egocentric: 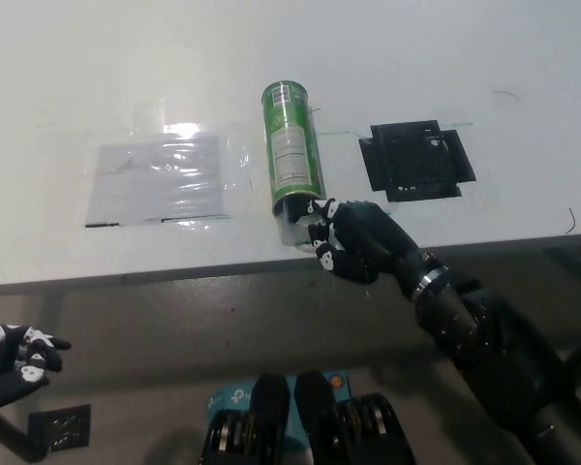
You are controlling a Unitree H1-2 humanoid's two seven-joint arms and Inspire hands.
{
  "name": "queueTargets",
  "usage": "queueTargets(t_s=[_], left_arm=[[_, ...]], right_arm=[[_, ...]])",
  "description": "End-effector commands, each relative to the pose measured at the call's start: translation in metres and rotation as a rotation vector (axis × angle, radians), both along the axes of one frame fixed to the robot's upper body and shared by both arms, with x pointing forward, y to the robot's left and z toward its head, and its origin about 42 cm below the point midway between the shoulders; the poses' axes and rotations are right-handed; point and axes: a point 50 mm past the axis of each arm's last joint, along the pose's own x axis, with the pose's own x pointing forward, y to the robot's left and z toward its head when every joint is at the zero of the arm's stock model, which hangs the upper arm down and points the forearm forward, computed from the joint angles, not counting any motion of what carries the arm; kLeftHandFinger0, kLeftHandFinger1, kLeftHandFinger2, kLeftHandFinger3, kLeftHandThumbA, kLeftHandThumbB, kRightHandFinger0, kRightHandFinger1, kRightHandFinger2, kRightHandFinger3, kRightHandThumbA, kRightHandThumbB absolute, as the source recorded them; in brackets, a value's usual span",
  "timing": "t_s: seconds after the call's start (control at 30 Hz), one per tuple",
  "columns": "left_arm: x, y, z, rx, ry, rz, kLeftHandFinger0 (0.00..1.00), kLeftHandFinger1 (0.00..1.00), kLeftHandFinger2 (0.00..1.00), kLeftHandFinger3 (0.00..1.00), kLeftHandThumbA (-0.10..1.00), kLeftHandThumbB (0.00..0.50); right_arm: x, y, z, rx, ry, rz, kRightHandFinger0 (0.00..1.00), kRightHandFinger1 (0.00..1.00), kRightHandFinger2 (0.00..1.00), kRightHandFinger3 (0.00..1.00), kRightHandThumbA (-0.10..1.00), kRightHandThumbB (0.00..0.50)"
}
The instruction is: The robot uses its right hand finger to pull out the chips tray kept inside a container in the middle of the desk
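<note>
Right hand [353, 247], black, sits a little right of the frame's centre in the head view, at the near edge of the desk [445, 58], with its arm running off toward the lower right corner. Its fingers [321, 232] are curled in a loose, narrow bunch and reach left to the open near mouth of the container [292, 155]. They appear to touch or hook the clear tray [292, 231] that shows just past that mouth, though whether a fingertip is truly inside the tray's lip is too small to tell. Nothing is gripped in the palm.

That green container lies on its side at the upper middle of the frame. Its long axis runs nearly up and down the picture, slightly tilted, with the closed end toward the top and the open end toward the bottom, close to the desk's edge. The tray therefore lies up and to the left of the palm, and by my reading the pull should go straight down the picture along that axis, toward the desk's edge. A sideways drag would likely roll the can.

Left hand [15, 360], white, rests at the lower left of the frame, below the desk and well apart from the container. Its fingers look partly curled and hold nothing. The right hand is much the nearer one.
</note>
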Motion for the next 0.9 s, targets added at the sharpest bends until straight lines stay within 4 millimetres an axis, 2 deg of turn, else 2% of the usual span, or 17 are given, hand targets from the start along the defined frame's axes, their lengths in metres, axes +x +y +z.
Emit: queueTargets(t_s=[0.0, 0.1, 0.13, 0.2, 0.33, 0.37, 0.43, 0.47, 0.5, 0.53, 0.6, 0.67, 0.7, 0.77, 0.8, 0.87], left_arm=[[0.002, 0.007, 0.02, 0.029, -0.045, 0.0, 0.56, 0.57, 0.66, 0.82, -0.06, 0.0], [0.0, 0.008, 0.017, 0.032, -0.036, 0.004, 0.58, 0.57, 0.65, 0.81, -0.07, 0.0], [0.0, 0.008, 0.017, 0.032, -0.035, 0.005, 0.56, 0.57, 0.64, 0.81, -0.06, 0.0], [0.0, 0.008, 0.016, 0.028, -0.036, 0.006, 0.56, 0.57, 0.64, 0.8, -0.06, 0.0], [-0.002, 0.008, 0.012, 0.018, -0.027, 0.016, 0.57, 0.58, 0.65, 0.8, -0.05, 0.0], [-0.001, 0.008, 0.013, 0.017, -0.028, 0.015, 0.57, 0.58, 0.65, 0.8, -0.05, 0.0], [-0.001, 0.007, 0.013, 0.021, -0.027, 0.009, 0.57, 0.58, 0.65, 0.8, -0.05, 0.0], [0.0, 0.007, 0.014, 0.024, -0.031, 0.008, 0.57, 0.58, 0.65, 0.8, -0.05, 0.0], [0.0, 0.007, 0.015, 0.025, -0.032, 0.007, 0.57, 0.58, 0.65, 0.8, -0.06, 0.0], [0.001, 0.007, 0.015, 0.025, -0.031, 0.006, 0.56, 0.56, 0.64, 0.81, -0.06, 0.0], [0.0, 0.008, 0.015, 0.017, -0.028, 0.005, 0.57, 0.58, 0.65, 0.81, -0.07, 0.0], [0.001, 0.007, 0.016, 0.026, -0.03, 0.003, 0.56, 0.57, 0.64, 0.81, -0.07, 0.0], [0.001, 0.007, 0.016, 0.022, -0.031, 0.003, 0.55, 0.56, 0.64, 0.81, -0.07, 0.0], [0.001, 0.007, 0.018, 0.028, -0.038, 0.0, 0.52, 0.54, 0.62, 0.81, -0.07, 0.0], [0.002, 0.007, 0.019, 0.029, -0.041, -0.001, 0.52, 0.54, 0.62, 0.81, -0.07, 0.0], [0.002, 0.007, 0.018, 0.026, -0.041, 0.003, 0.54, 0.56, 0.64, 0.83, -0.08, 0.0]], right_arm=[[0.003, 0.01, 0.025, 0.035, -0.09, 0.06, 0.0, 0.0, 0.48, 0.68, -0.1, 0.153], [0.006, 0.004, 0.03, 0.029, -0.094, 0.031, 0.0, 0.0, 0.4, 0.66, -0.1, 0.152], [0.007, 0.0, 0.032, 0.024, -0.094, 0.028, 0.0, 0.03, 0.42, 0.66, -0.1, 0.151], [0.008, -0.003, 0.034, 0.026, -0.106, 0.028, 0.0, 0.0, 0.38, 0.65, -0.1, 0.155], [0.01, -0.012, 0.035, 0.016, -0.106, 0.01, 0.0, 0.0, 0.41, 0.64, -0.1, 0.153], [0.01, -0.013, 0.033, 0.014, -0.099, 0.0, 0.0, 0.0, 0.45, 0.64, -0.1, 0.157], [0.009, -0.013, 0.03, 0.016, -0.085, -0.004, 0.0, 0.0, 0.45, 0.64, -0.1, 0.162], [0.006, -0.013, 0.023, 0.028, -0.071, 0.012, 0.0, 0.02, 0.51, 0.65, -0.1, 0.176], [0.005, -0.013, 0.022, 0.029, -0.069, 0.014, 0.0, 0.01, 0.51, 0.65, -0.1, 0.177], [0.002, -0.012, 0.018, 0.032, -0.041, 0.022, 0.07, 0.1, 0.59, 0.7, -0.1, 0.145], [-0.012, -0.008, 0.003, 0.029, 0.019, 0.043, 0.11, 0.2, 0.68, 0.73, -0.1, 0.138], [-0.015, -0.007, -0.002, 0.011, 0.005, 0.05, 0.11, 0.2, 0.64, 0.74, -0.1, 0.147], [-0.019, -0.005, -0.007, 0.009, 0.019, 0.057, 0.19, 0.28, 0.65, 0.75, -0.1, 0.144], [-0.029, 0.0, -0.018, 0.003, 0.023, 0.074, 0.23, 0.31, 0.66, 0.76, -0.1, 0.148], [-0.028, 0.0, -0.017, 0.004, 0.022, 0.073, 0.23, 0.31, 0.66, 0.76, -0.1, 0.147], [-0.034, 0.004, -0.021, -0.021, 0.039, 0.078, 0.29, 0.38, 0.7, 0.79, -0.1, 0.117]])
